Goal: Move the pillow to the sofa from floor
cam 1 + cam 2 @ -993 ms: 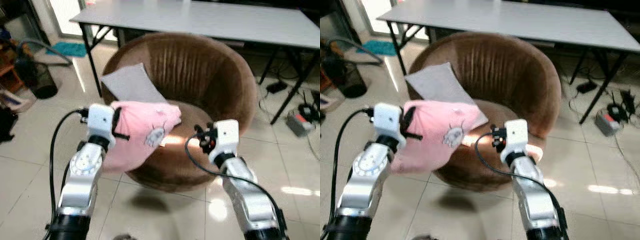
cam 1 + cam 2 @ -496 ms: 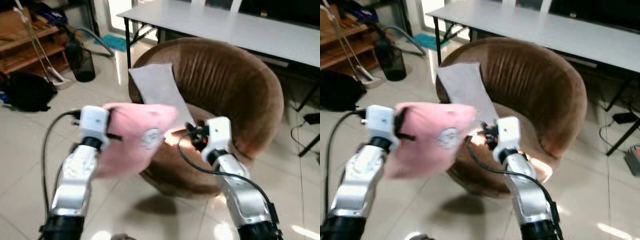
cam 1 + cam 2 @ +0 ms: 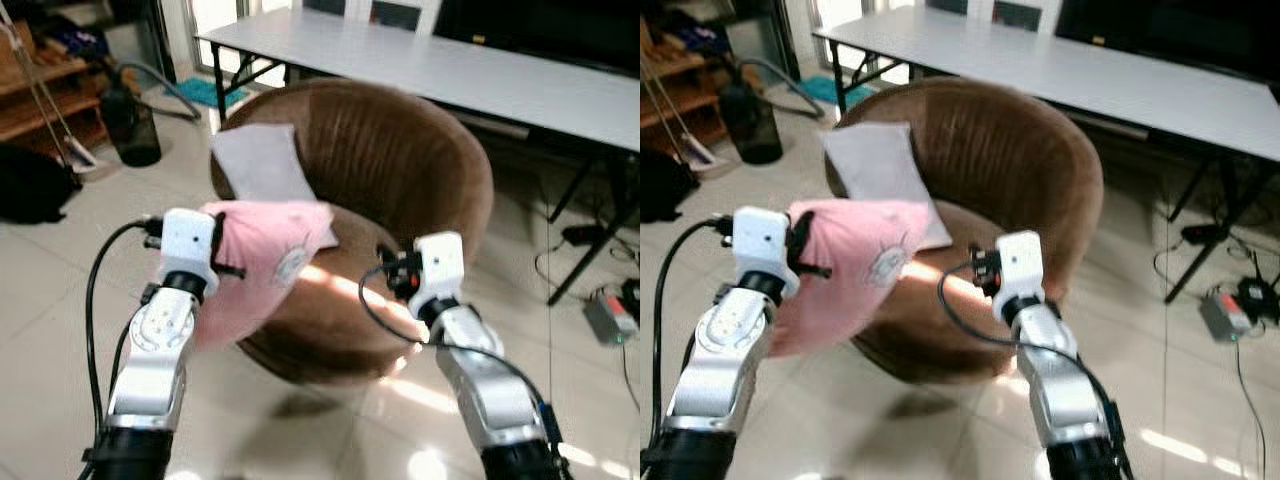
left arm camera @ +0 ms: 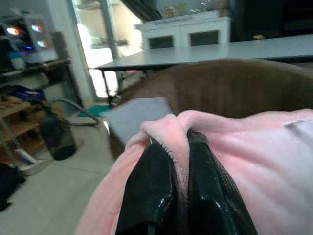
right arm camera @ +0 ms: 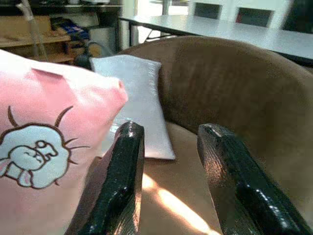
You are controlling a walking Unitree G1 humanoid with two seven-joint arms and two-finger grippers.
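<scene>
My left claw (image 4: 168, 196) pinches pink pillow (image 3: 262, 265) at sofa (image 3: 400, 170) front rim, seat just ahead; right claw (image 5: 171, 181) open, empty.

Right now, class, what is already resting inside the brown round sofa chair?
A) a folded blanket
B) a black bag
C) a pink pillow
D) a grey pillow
D: a grey pillow leans against the chair's back, while the pink pillow hangs pinched in the left gripper.

Both arms reach forward. The left gripper (image 4: 168, 183) is raised at left, fingers pinched together on pink fabric. The right gripper (image 5: 168, 181) is level at right, fingers parted, holding nothing.
</scene>
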